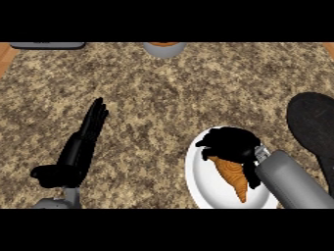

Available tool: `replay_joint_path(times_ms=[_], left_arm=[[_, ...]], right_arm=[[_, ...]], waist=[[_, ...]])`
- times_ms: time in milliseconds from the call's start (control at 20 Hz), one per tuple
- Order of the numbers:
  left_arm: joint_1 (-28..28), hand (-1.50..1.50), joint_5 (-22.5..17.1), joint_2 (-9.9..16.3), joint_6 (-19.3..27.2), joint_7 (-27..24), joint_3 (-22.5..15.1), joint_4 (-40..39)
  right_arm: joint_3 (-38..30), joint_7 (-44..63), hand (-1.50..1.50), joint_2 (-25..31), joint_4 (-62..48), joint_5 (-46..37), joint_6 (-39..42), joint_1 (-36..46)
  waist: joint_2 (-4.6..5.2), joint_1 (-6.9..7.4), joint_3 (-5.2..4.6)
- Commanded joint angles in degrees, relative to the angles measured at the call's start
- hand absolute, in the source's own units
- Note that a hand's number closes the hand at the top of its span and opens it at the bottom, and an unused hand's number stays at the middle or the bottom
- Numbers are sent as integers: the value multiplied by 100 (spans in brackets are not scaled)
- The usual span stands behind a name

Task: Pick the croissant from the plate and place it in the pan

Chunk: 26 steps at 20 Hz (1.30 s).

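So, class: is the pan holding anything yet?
Empty: the pan shows only its dark inside; the croissant lies on the plate.

This is a kitchen. A speckled brown granite countertop fills most of the frame, with wood showing along its far left and right edges. A black pan lies at the right, a white plate with a croissant sits at lower centre, and a grey bowl stands at the top edge.
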<state>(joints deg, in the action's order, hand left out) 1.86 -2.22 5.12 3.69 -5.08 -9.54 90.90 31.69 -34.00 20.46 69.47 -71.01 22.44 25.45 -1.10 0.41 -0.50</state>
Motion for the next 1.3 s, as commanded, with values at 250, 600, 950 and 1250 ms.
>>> replay_joint_path(times_ms=[250, 600, 950, 1250], left_arm=[[70, 0, 43, -125, 14, -51, 45, -137], [-222, 0, 20, -26, 123, -40, 209, 29], [-47, 0, -41, -40, -56, -47, 111, 20], [-44, 0, 105, -87, -46, -14, -47, 88]], right_arm=[[-1253, 880, 150, -543, 88, 347, -441, -213], [-3566, 4440, 150, -1435, 45, 611, -1412, -325], [-3412, 7306, 150, -2028, 1141, -407, -2988, 323], [-2883, 9223, 150, -2042, 1400, -827, -3792, 514]], waist=[[109, -114, 50], [-5, -587, 54], [34, -139, 38], [92, 8, 49]])
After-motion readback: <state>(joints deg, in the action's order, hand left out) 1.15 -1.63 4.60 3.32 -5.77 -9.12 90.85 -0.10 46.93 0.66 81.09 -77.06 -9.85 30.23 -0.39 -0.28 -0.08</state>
